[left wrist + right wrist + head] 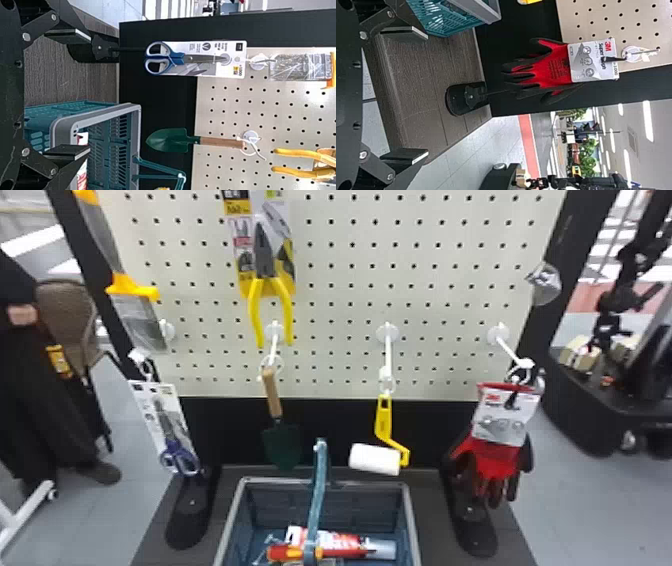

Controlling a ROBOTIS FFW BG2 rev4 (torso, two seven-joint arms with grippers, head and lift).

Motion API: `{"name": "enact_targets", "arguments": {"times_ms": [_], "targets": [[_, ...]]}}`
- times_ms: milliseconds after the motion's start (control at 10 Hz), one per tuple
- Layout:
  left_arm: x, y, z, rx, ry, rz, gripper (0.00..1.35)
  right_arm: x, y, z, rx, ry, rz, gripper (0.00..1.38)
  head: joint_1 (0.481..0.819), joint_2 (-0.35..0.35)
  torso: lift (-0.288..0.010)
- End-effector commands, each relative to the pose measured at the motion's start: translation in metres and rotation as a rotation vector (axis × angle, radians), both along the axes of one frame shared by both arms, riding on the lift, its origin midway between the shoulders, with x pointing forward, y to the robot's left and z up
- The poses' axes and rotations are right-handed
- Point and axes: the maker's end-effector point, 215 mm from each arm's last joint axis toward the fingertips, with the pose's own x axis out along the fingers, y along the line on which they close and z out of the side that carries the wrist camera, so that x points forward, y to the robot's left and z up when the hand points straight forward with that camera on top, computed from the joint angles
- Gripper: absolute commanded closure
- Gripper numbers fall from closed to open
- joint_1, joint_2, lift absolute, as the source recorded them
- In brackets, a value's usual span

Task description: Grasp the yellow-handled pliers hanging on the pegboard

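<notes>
High on the pegboard (400, 265), left of centre: yellow-handled pliers (265, 272) on a card, handles down, just above the hook carrying the trowel (280, 440). Along the lower row: scissors (172, 435), trowel, yellow paint roller (380, 455), red gloves (492, 470). Below, on the dark tabletop (430, 485), a blue-and-grey basket (234, 510). Left gripper (85, 93) low by the basket, facing the scissors, jaws released and spread wide. Right gripper (423, 95) low over the tabletop, facing the gloves, jaws likewise wide apart. Both well apart from the pliers.
</notes>
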Motion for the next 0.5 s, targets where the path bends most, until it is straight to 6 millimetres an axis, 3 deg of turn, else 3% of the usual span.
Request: {"name": "enact_targets", "arguments": {"times_ms": [0,400], "targets": [[0.0001,-0.0008,-0.0003,-0.004,0.001,0.002,0.31,0.0001,0.0001,0.0001,0.0,0.0,0.0,0.26,0.549,0.0,-0.1],[0.001,-0.0016,-0.0004,-0.009,0.004,0.002,0.3,-0.0014,-0.0001,-0.0018,0.001,0.005,0.0,0.26,0.549,0.0,-0.1]]}}
